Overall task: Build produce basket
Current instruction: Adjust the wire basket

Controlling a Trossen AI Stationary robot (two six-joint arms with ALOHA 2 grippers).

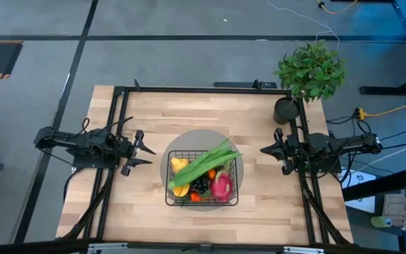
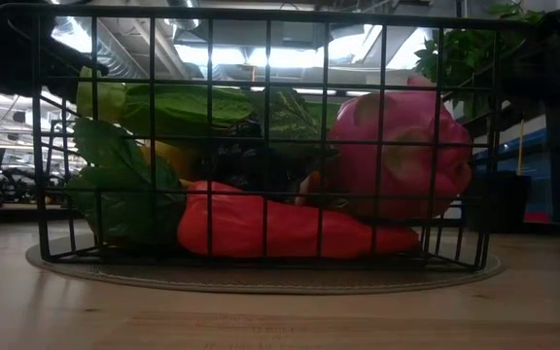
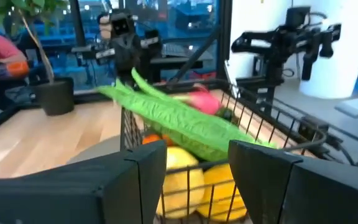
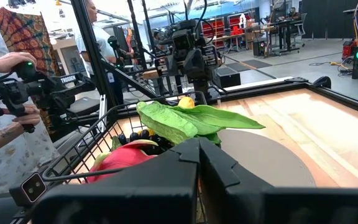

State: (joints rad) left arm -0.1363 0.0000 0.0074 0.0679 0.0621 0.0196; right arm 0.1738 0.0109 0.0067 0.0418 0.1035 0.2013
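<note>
Basket (image 1: 232, 200) looked full, left gripper (image 1: 145, 151) spread at 9 o'clock, right gripper (image 1: 266, 149) pressed together at 3; that overhanging green stalk (image 1: 204, 165) could've snagged.

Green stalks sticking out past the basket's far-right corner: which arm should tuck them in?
Right, probably. The green stalks overhang the basket toward the right gripper, whose fingers look shut. The left gripper, fingers open, waits across the basket.

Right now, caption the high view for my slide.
Wire basket filled with toy produce on a grey mat at table centre, left tool open and right tool parked either side.
</note>
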